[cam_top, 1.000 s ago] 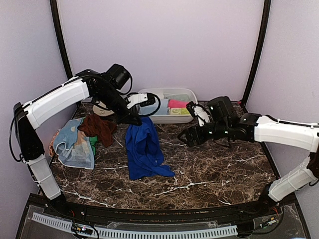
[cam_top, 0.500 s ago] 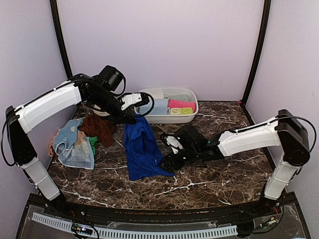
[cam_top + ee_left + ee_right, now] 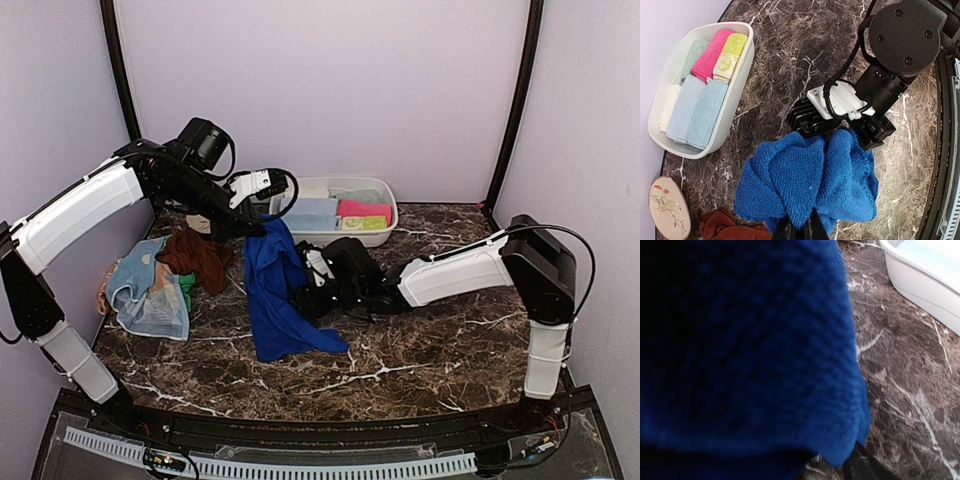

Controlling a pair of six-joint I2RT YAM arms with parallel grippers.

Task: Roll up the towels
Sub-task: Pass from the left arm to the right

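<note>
Blue towel (image 3: 272,300) — top edge in left pincer (image 3: 261,229) | right pincer (image 3: 304,295) at side edge

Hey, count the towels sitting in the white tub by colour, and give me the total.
pink towel: 1
yellow-green towel with a lemon print: 1
pale green towel: 1
light blue towels: 2
cream towel: 1
Total in the white tub: 6
</note>
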